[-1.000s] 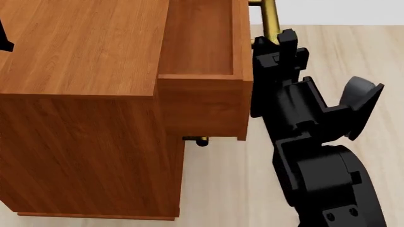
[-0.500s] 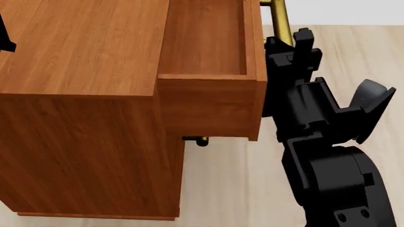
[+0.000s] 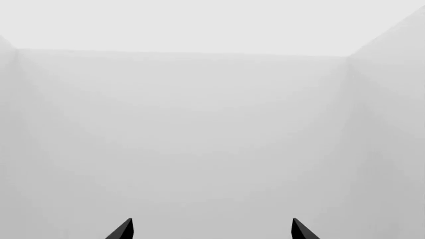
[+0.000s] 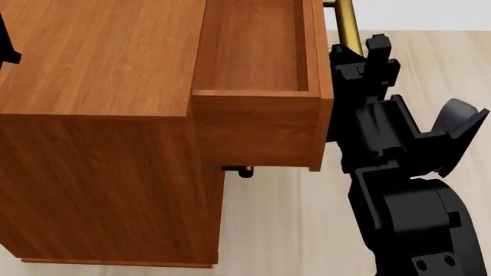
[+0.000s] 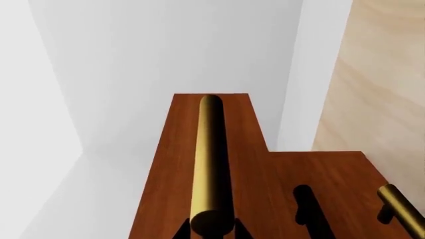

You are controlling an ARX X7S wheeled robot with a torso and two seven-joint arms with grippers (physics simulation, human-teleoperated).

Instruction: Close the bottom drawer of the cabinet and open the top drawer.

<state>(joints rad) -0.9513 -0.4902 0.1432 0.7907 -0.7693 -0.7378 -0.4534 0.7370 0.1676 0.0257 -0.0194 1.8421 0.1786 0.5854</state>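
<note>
Left wrist view: only blank pale wall. Two dark fingertips (image 3: 123, 230) poke in, set wide apart with nothing between them, so the left gripper (image 3: 211, 230) is spread and empty, nowhere near the cabinet.

Head view: the cabinet (image 4: 100, 115) fills the left side. The top drawer (image 4: 257, 86) sticks out from the cabinet's front, its box exposed and empty inside. Its brass handle (image 4: 345, 26) runs along the drawer front, and the right gripper (image 4: 360, 52) sits at that bar. Under the pulled-out box, close to the cabinet's front, a bit of another brass handle (image 4: 239, 171) shows. The bottom drawer itself is hidden from here, so I cannot tell if it is closed.

Right wrist view: the handle bar (image 5: 211, 164) runs straight away from the camera along the reddish drawer front, with the fingertip points hugging its near end on either side. The right gripper looks clamped narrow around the bar. A lower handle (image 5: 398, 206) sits beside it on the cabinet face.

Step in hand looks like pulling the top drawer open. To do it well: pull straight out from the cabinet's front, level, grip centred on the bar so the box doesn't rack sideways.
</note>
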